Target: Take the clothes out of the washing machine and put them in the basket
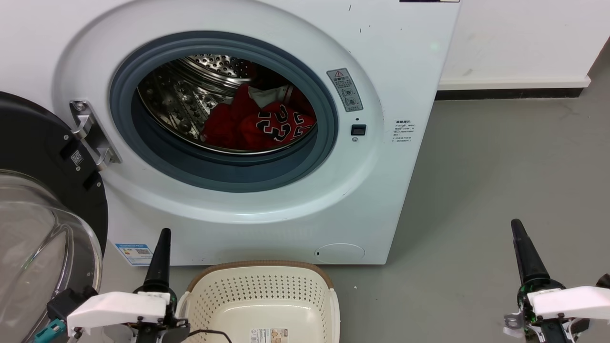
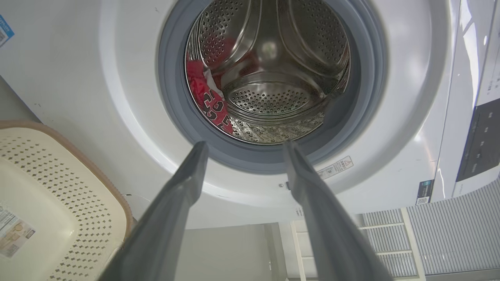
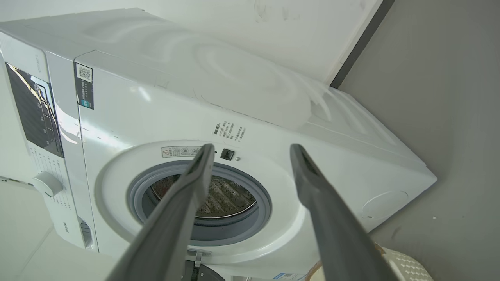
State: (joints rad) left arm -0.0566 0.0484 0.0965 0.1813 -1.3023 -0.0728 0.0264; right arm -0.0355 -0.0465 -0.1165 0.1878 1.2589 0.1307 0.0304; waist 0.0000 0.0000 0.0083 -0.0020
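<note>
Red jersey cloth with a black 23 on it: the clothes (image 1: pixel 259 125) lie heaped in the bottom of the steel drum, behind the grey rubber lip of the washing machine (image 1: pixel 391 190). Its black-framed glass door (image 1: pixel 45 157) is swung wide open to the left and hangs close beside the left gripper (image 2: pixel 245 145). That gripper sits low, fingers aimed at the porthole, jaws spread wide with nothing between them. The right gripper (image 3: pixel 253 147) is well off to the other side over grey floor (image 1: pixel 500 166), its jaws also wide and empty. Between the two, nearer the left one, the basket (image 1: pixel 259 286) stands on the floor right at the machine's foot, with a paper label (image 1: pixel 269 335) on its bottom. A warning sticker (image 1: pixel 345 89) sits beside the porthole, and black skirting (image 1: pixel 505 93) runs along the white wall behind.
</note>
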